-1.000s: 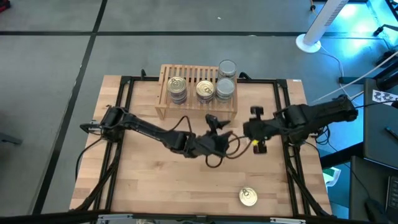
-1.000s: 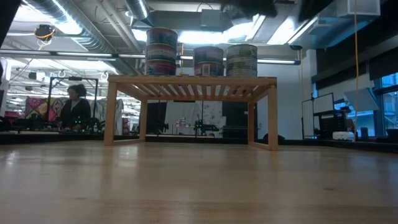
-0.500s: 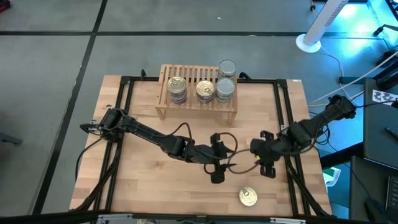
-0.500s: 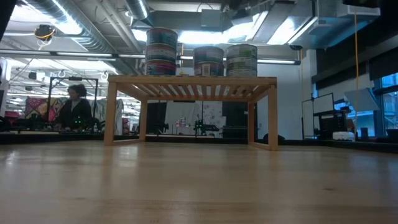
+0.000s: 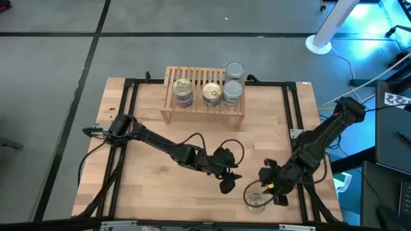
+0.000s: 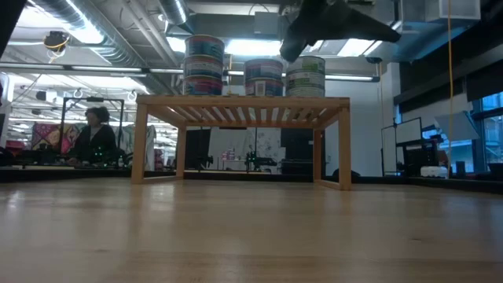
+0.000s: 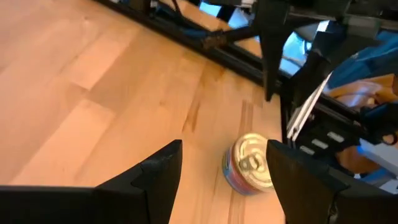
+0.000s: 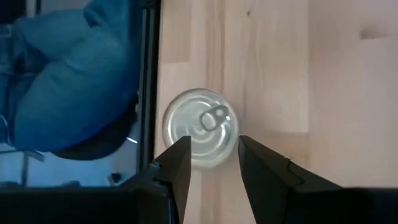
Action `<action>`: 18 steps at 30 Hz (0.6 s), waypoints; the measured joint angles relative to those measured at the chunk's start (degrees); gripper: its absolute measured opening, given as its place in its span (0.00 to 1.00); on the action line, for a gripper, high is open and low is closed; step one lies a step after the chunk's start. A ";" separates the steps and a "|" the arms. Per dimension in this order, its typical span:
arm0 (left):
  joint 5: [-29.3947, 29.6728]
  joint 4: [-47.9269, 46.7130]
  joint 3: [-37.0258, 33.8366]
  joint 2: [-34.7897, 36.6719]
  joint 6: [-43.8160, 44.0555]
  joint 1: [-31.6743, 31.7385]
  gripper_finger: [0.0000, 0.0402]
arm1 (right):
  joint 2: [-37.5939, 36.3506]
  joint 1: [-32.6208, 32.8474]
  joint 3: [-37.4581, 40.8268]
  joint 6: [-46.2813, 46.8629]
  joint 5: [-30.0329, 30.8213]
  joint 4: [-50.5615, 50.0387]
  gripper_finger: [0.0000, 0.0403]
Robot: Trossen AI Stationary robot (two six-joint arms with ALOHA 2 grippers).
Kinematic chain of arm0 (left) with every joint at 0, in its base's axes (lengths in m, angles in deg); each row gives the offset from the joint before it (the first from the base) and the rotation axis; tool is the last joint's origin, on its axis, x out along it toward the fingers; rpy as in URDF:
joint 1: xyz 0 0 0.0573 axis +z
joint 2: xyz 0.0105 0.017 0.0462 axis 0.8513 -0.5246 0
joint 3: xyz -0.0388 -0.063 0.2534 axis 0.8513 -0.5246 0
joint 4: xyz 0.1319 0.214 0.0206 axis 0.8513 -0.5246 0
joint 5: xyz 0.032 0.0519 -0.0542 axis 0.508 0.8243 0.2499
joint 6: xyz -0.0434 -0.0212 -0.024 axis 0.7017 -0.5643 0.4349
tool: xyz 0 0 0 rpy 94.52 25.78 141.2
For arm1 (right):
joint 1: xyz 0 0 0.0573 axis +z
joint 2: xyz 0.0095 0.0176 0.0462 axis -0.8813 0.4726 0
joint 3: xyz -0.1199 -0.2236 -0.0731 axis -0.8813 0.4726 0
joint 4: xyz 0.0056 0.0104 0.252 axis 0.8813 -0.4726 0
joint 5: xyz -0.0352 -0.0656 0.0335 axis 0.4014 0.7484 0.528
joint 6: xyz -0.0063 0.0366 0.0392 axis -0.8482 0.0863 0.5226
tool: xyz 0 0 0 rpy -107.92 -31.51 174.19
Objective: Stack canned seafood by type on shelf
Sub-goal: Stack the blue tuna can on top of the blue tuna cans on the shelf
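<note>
My right hand [image 5: 268, 187] hangs right over the loose tin [image 5: 255, 201], the one can lying alone on the tabletop [image 5: 148, 192], well away from the shelf [image 5: 202, 109] and near the front edge. My fingers [image 8: 177, 163] stand apart, with the tin's pull-tab lid [image 8: 200, 128] showing just past their tips; they are not closed on it. My left hand [image 5: 226, 180] hangs well above the table, some way behind that same tin, on the side away from the tabletop's right edge, its fingers [image 7: 163, 168] spread wide and holding nothing, pointed toward the tin [image 7: 249, 164]. Up on the shelf stand three stacks of cans: two gold-lidded stacks [image 5: 182, 88] [image 5: 212, 94] and a silver-lidded stack [image 5: 232, 92], with one more silver-lidded can [image 5: 234, 70] just behind it.
</note>
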State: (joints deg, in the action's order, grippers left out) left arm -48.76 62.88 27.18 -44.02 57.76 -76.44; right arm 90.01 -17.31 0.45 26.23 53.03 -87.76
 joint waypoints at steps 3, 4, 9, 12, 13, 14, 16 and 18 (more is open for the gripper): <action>-0.10 -0.67 0.00 -0.06 0.04 0.05 0.57 | 0.38 0.73 3.87 2.90 0.39 5.90 0.34; -0.10 -0.83 0.00 -0.06 0.04 0.06 0.57 | 0.39 0.71 5.07 4.24 0.36 6.80 0.34; -0.10 -0.68 0.00 -0.06 -0.21 0.06 0.57 | 0.52 0.47 9.21 10.11 0.78 8.39 0.34; -0.10 -0.91 0.00 -0.06 -2.34 0.01 0.57 | 0.67 0.49 9.98 10.48 0.34 8.46 0.34; -0.07 -0.99 0.00 -0.06 -2.82 0.02 0.57 | 0.67 0.49 10.04 10.74 0.36 8.39 0.34; -0.07 -0.97 0.00 -0.06 -2.93 0.04 0.57 | 0.67 0.49 10.04 11.03 0.36 8.76 0.34; -0.03 -0.91 0.00 -0.06 -2.95 0.08 0.57 | 0.67 -0.06 10.04 11.58 0.25 9.45 0.37; -0.01 -0.94 0.00 -0.06 -2.97 0.10 0.57 | 0.67 -0.57 10.02 11.68 -0.59 9.42 0.42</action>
State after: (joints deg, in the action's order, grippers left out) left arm -48.76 61.95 27.18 -44.08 54.78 -76.33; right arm 90.68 -17.89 10.47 37.91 52.44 -78.34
